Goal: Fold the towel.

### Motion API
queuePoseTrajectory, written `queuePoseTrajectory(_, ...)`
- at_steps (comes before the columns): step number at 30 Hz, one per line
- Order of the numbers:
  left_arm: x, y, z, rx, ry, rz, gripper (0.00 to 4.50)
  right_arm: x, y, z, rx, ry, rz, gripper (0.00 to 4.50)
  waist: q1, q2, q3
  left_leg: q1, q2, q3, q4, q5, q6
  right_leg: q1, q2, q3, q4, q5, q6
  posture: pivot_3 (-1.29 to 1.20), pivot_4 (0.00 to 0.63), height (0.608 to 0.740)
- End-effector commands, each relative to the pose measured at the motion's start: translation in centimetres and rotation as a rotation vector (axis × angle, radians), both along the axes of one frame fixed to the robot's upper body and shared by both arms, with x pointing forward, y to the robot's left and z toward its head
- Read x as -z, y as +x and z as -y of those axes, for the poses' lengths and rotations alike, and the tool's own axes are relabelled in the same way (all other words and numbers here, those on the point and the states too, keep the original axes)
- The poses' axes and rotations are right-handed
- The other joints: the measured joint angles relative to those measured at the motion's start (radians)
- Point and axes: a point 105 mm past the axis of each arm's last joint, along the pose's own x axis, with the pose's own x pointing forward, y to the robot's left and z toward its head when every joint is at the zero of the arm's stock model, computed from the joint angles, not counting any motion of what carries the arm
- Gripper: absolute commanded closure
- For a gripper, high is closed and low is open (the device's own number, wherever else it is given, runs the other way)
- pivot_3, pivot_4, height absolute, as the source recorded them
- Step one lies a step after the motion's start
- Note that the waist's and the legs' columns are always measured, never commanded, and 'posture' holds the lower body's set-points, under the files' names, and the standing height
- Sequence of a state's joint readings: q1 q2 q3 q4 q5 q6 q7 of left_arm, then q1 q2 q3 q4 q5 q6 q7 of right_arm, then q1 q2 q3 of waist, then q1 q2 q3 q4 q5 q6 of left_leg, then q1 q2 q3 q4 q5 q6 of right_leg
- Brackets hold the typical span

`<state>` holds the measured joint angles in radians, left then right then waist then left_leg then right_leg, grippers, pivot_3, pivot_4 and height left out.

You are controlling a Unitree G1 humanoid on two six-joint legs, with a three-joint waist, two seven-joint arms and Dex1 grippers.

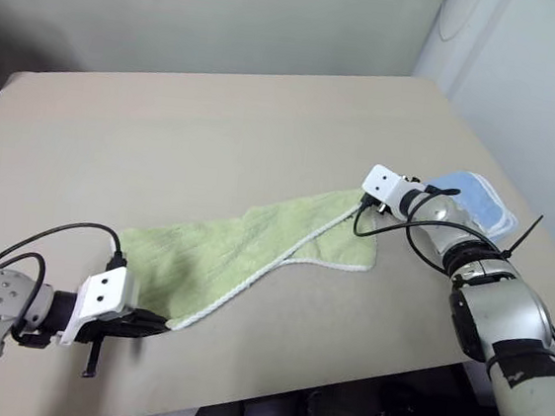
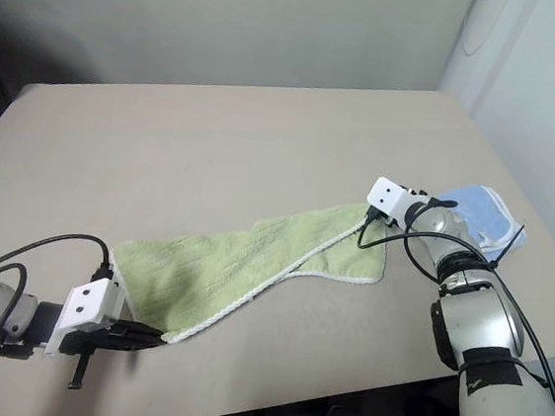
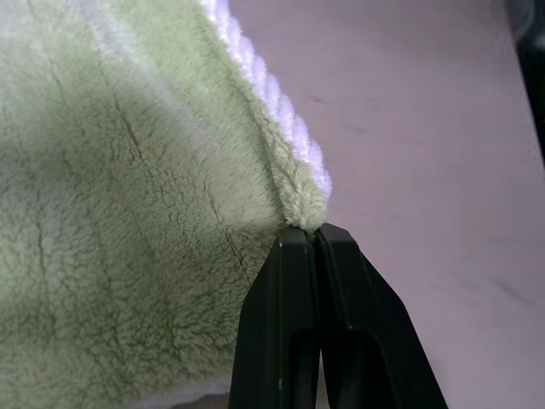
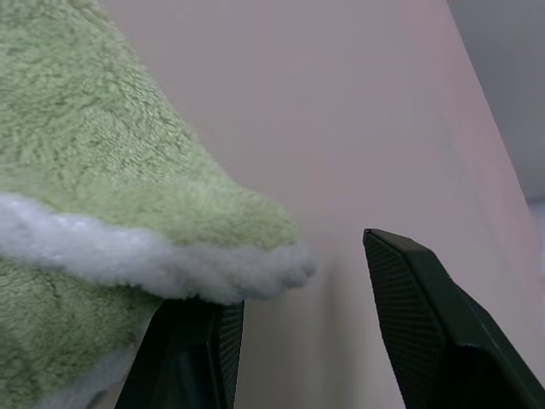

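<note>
The towel (image 1: 243, 254) lies stretched in a long diagonal band across the tabletop (image 1: 216, 132), running from near the front edge on the left up toward the right edge, partly doubled over itself with its white edging showing along the lower fold. The left gripper (image 1: 151, 322) is clamped on the towel's lower corner near the front edge, its black fingers (image 3: 294, 341) pressed together on the cloth. The right gripper (image 4: 298, 341) sits at the towel's upper end with jaws parted, the towel's edge draped over one finger (image 4: 192, 349), and a light blue cloth (image 1: 472, 199) lies just beyond it at the right edge.
</note>
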<state>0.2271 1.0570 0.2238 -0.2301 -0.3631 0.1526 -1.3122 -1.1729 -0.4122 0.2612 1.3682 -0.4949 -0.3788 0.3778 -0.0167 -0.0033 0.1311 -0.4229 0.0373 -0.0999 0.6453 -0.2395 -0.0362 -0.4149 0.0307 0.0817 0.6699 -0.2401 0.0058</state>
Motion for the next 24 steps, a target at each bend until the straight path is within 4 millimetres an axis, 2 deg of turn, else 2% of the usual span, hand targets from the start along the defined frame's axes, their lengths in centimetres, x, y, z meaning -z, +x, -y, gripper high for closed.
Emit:
queuePoseTrajectory(1, -0.9, 0.5, 0.5, 0.005, -0.003, 0.05, 4.5, -1.4, 0.3, -0.5, -0.023, -0.014, 0.058, 2.23, 0.0, 0.0, 0.0, 0.0, 0.0, 0.0, 0.0, 0.0, 0.0, 0.0, 0.0, 0.0, 0.001, 0.0, 0.0, 0.0, 0.15, 0.74)
queuePoseTrajectory(7, -0.8, 0.7, 0.7, 0.003, -0.005, 0.057, 4.5, -1.6, -0.1, -0.5, -0.071, -0.032, 0.073, 2.23, -0.002, 0.0, 0.0, 0.0, 0.0, 0.0, 0.0, -0.001, -0.002, -0.002, 0.0, 0.0, 0.003, -0.001, -0.002, 0.0, 0.15, 0.74)
queuePoseTrajectory(10, -0.7, 0.8, 0.8, 0.0, -0.006, 0.06, 4.5, -1.8, -0.4, -0.3, -0.101, -0.032, 0.084, 2.84, -0.001, 0.0, 0.0, 0.0, 0.0, 0.0, 0.0, -0.001, -0.002, -0.002, 0.0, 0.0, 0.004, -0.001, -0.002, 0.0, 0.15, 0.74)
queuePoseTrajectory(15, -0.6, 1.1, 0.9, 0.001, -0.012, 0.063, 4.5, -1.4, -0.8, 0.5, -0.116, -0.047, 0.074, 4.47, -0.001, 0.0, 0.0, 0.0, 0.0, 0.0, 0.0, -0.001, -0.002, -0.002, 0.0, 0.0, 0.004, -0.001, -0.002, 0.0, 0.15, 0.74)
queuePoseTrajectory(20, -0.8, 1.7, 1.0, -0.011, -0.035, 0.078, 4.5, -1.5, -1.0, 1.0, -0.119, -0.035, 0.07, 4.47, -0.001, 0.0, 0.0, 0.0, 0.0, 0.0, 0.001, -0.001, -0.002, -0.003, 0.0, 0.0, 0.005, -0.001, -0.002, 0.0, 0.15, 0.74)
queuePoseTrajectory(22, -1.7, 2.3, 1.0, -0.054, -0.093, 0.103, 4.5, -1.9, -0.9, 1.4, -0.107, -0.004, 0.069, 4.47, -0.001, 0.0, 0.0, 0.0, 0.0, 0.0, 0.001, -0.001, -0.002, -0.003, 0.0, 0.0, 0.005, -0.001, -0.002, 0.0, 0.15, 0.74)
queuePoseTrajectory(24, -3.6, 3.5, 0.8, -0.142, -0.202, 0.15, 4.5, -2.6, -1.0, 2.2, -0.092, 0.044, 0.066, 4.47, 0.001, 0.0, 0.0, 0.0, 0.0, 0.0, 0.001, -0.001, -0.002, -0.003, 0.0, 0.0, 0.005, -0.001, -0.002, 0.0, 0.15, 0.74)
